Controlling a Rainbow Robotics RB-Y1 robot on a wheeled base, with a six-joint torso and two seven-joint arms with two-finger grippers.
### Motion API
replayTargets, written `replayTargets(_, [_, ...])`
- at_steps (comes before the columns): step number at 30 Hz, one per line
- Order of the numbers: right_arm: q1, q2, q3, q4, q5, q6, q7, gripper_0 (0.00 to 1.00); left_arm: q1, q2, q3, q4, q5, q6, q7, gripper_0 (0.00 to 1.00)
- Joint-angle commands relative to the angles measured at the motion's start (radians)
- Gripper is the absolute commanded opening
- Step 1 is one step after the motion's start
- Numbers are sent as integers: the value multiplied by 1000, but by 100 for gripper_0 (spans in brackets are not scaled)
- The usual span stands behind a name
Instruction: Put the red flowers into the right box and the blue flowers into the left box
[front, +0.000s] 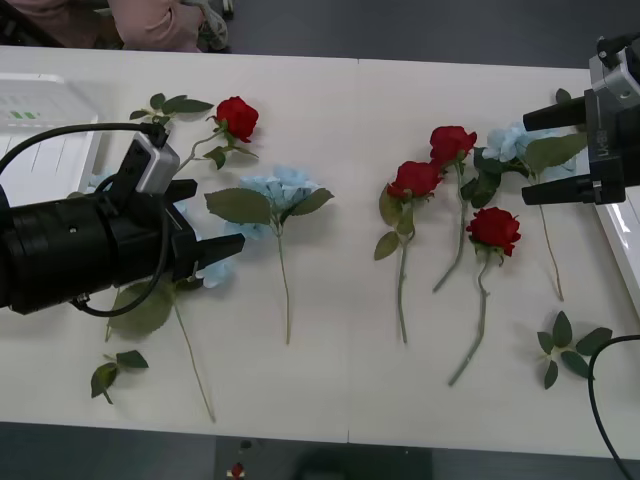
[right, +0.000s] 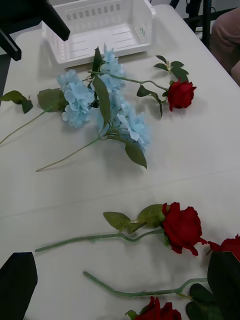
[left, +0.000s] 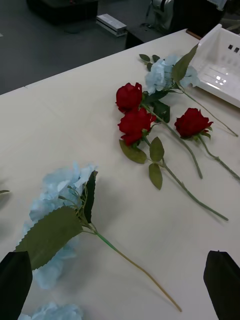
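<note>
Four red flowers (front: 414, 179) and the blue flowers (front: 282, 190) lay loose on the counter (front: 330, 380), between the left box (front: 40, 130) and right box (left: 222, 67). The left claw (front: 212, 218) hovered spread over blue blooms; the right claw (front: 545, 155) hung spread near the right box.

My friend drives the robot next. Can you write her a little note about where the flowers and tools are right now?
Left tool: open, holding nothing, well above the table's left side by a blue flower.
Right tool: open, holding nothing, at the far right next to another blue flower.
Three red flowers lie right of centre, and a fourth red one lies left of centre.
Left box and right box sit at the table's ends; I see no flowers in them.
Done: nothing sorted yet.
Left: every red flower into the right box, every blue one into the left box.
</note>
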Motion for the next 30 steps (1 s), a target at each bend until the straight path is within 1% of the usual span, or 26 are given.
replayTargets(1, [-19,-12,-3,-15,-3,0,32,100,-16,-46,12,-28,10,-31,23,100])
replayTargets(3, [-19,-12,-3,-15,-3,0,32,100,-16,-45,21,-28,18,-48,26,100])
replayTargets(6, [-19,-12,-3,-15,-3,0,32,100,-16,-22,70,-26,35,-29,33,100])
replayTargets(7, [35,-2,2,14,5,7,32,100,-16,-6,106,-26,44,0,36,100])
replayTargets(8, [47,-2,0,17,7,6,32,100,-16,8,149,-26,62,52,42,100])
replayTargets(9, [45,-8,2,14,7,3,32,100,-16,9,166,-26,68,72,43,100])
replayTargets(10, [53,-20,5,11,8,-6,32,100,-19,9,222,-28,108,150,51,100])
replayTargets(13, [51,-43,6,11,22,-14,14,100,-19,-2,319,-26,159,285,62,100])
replayTargets(15, [51,-60,8,11,45,-22,-39,100,-19,-6,368,-11,190,357,71,100])
replayTargets(17, [51,-74,8,11,77,-31,-99,100,-19,-8,396,21,222,397,79,100])
replayTargets(20, [51,-89,8,11,132,-37,-188,100,-19,-9,409,86,262,417,85,100])
replayTargets(25, [56,-97,11,13,258,-37,-389,100,-28,-9,406,248,328,417,79,100])
replayTargets(30, [74,-97,30,11,379,-48,-593,100,-37,-8,406,333,325,437,74,100])
